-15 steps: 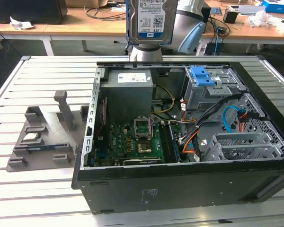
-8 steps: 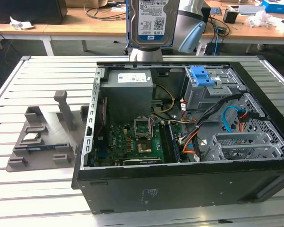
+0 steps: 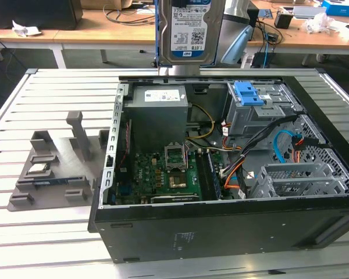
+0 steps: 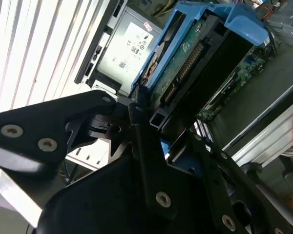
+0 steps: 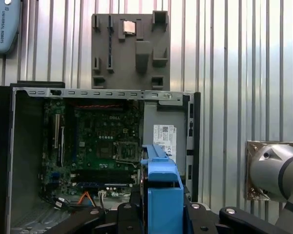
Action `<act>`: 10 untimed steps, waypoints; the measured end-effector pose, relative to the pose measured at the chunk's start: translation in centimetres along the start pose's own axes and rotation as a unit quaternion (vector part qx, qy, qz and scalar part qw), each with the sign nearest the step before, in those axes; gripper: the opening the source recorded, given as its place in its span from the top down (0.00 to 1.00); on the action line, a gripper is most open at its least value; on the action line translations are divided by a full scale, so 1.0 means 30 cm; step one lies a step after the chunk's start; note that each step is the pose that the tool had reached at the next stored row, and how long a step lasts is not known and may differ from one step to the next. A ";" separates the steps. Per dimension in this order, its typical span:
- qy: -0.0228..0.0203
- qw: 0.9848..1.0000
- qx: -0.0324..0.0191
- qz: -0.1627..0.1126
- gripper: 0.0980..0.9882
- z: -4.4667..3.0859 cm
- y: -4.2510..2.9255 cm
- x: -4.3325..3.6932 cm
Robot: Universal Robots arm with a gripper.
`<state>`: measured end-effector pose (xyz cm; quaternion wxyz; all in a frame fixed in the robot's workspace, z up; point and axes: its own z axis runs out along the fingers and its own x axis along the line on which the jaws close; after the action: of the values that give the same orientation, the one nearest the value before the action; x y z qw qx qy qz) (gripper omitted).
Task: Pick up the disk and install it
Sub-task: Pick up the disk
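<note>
Held on edge high above an open computer case (image 3: 221, 226), the disk (image 3: 189, 32) hangs at the far end of a slatted metal desk (image 3: 23, 104), its white-and-blue barcode label facing the exterior camera. The arm's black jaws are pinching the disk by its blue carrier frame; in the second wrist view the disk (image 4: 185, 58) shows its green circuit-board underside and connector strip between them, and in the first wrist view the disk (image 5: 162, 195) shows its blue frame edge-on.

The disk touches nothing in the case below. Inside, a grey power supply (image 3: 160, 104) with a white printed label sits at the far end, just beside a green motherboard (image 3: 163, 168). On the exterior view's right, a small blue latch piece (image 3: 248, 93) tops one metal bay, and a silver drive cage (image 3: 296, 180) lies nearer the camera, with orange, blue and black cables running between.

On the exterior view's left, a grey moulded fixture (image 3: 52, 168) rests on the desk beside the case, carrying a small square chip (image 5: 129, 28).
</note>
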<state>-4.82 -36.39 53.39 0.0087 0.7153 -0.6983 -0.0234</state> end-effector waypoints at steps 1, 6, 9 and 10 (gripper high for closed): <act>0.000 1.000 0.000 0.000 0.70 0.000 0.000 0.009; 0.000 1.000 0.000 0.000 0.70 0.002 0.001 0.056; 0.000 1.000 0.000 0.000 0.70 0.004 0.002 0.087; 0.000 1.000 0.000 0.000 0.70 0.004 0.002 0.094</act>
<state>-4.82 -39.19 53.21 0.0087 0.7153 -0.6983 -0.0234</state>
